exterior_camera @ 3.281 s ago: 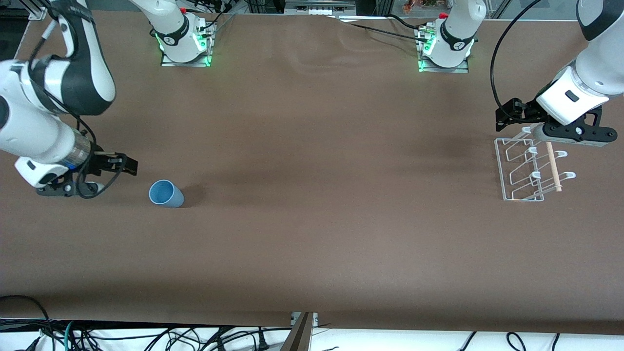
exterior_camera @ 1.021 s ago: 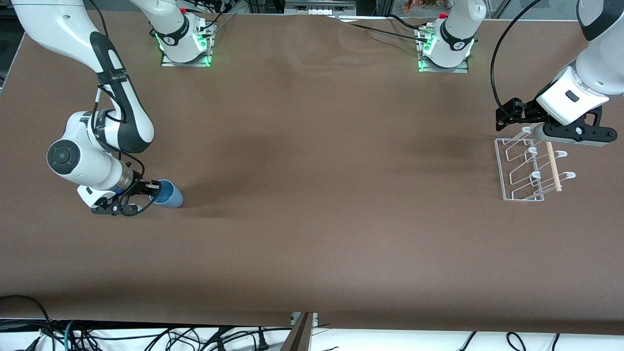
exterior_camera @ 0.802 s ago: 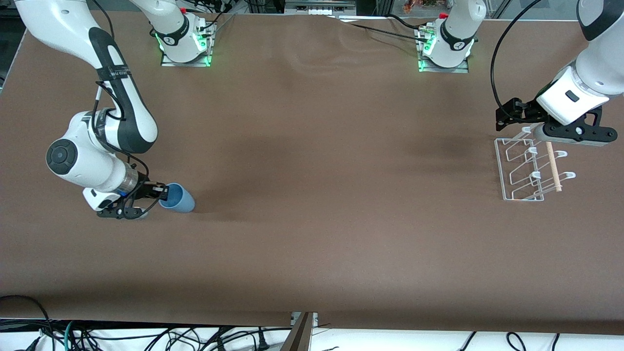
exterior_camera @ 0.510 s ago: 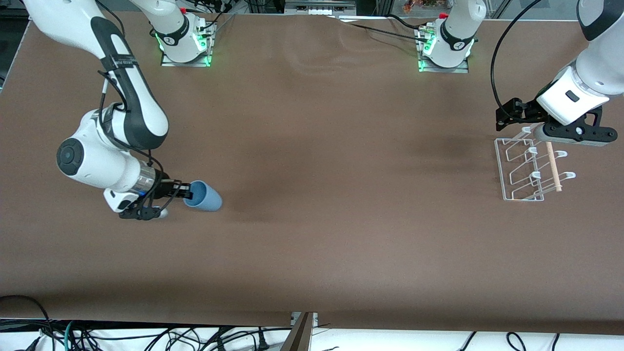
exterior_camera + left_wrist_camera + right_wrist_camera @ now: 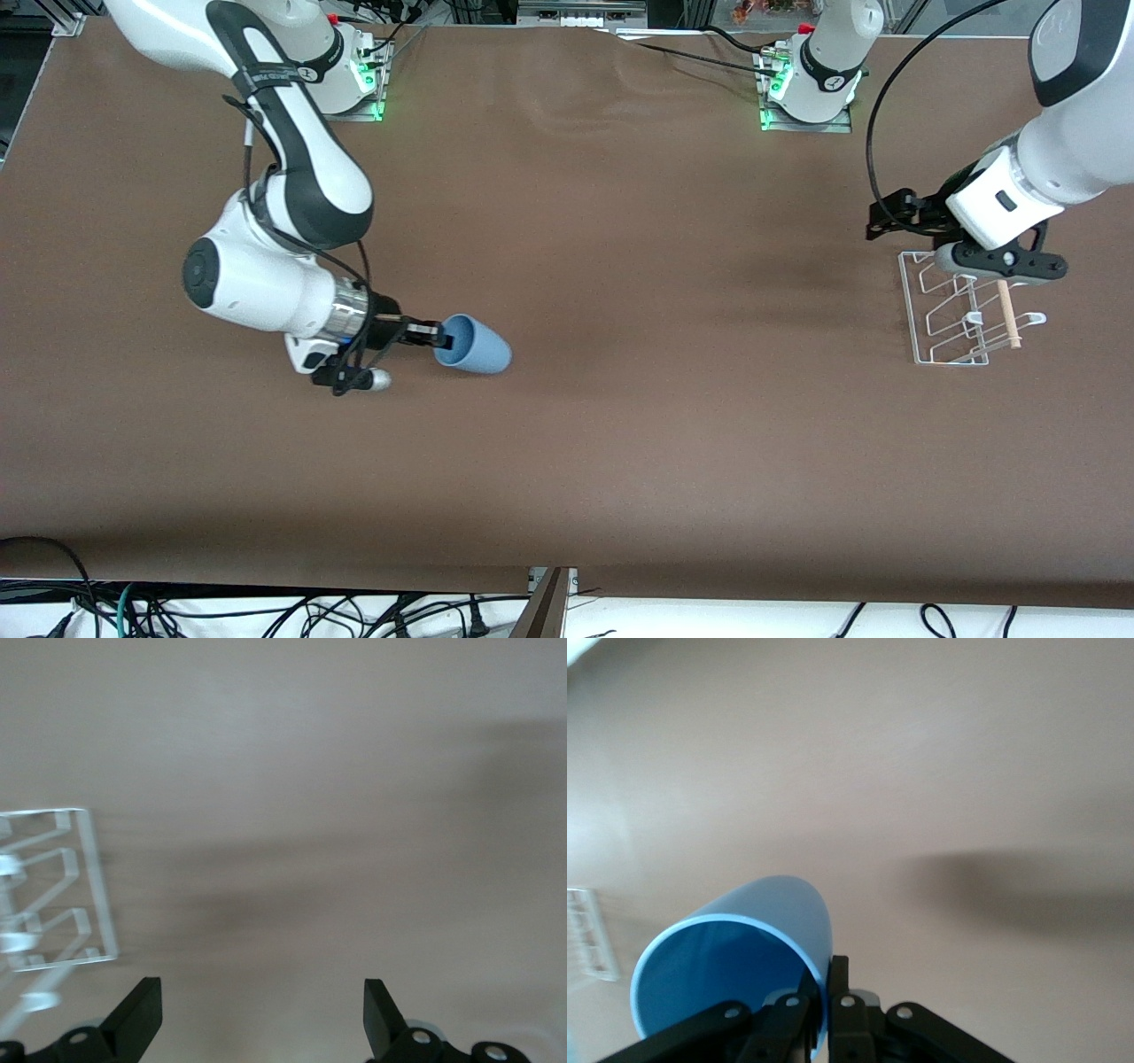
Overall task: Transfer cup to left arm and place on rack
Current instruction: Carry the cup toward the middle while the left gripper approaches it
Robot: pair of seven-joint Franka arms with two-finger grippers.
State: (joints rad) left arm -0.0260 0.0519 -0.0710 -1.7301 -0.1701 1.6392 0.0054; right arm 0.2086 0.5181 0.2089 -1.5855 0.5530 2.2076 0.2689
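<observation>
Cup (image 5: 475, 346) is pinched at its rim by the right gripper (image 5: 432, 336), one finger inside the mouth and one outside per the right wrist view (image 5: 731, 983); jaws pressed onto the wall, cup tipped so the mouth faces back toward the wrist. Change vs. approx. 3 s ago: cup was standing on the counter (image 5: 620, 443) near the right arm's end, untouched; it has since been gripped, raised and carried toward the rack (image 5: 966, 310), now over the counter but well apart from the rack, w/ roughly a third of the counter's length between them. Change at the left arm: left gripper (image 5: 895, 217) had been parked above the rack edge farther from the front camera; it has now shifted slightly off the rack toward the cup, jaws spread wide and holding nothing, confirmed in the left wrist view (image 5: 257, 1014), where the rack (image 5: 53, 895) sits off to one side. Meaning for task: pick-up step is done, transit to the handover point is in progress, and the left arm appears to be starting its approach. Handover and rack placement are not yet done. Rim-only pinch likely leaves the cup body free for the left jaws to take.
</observation>
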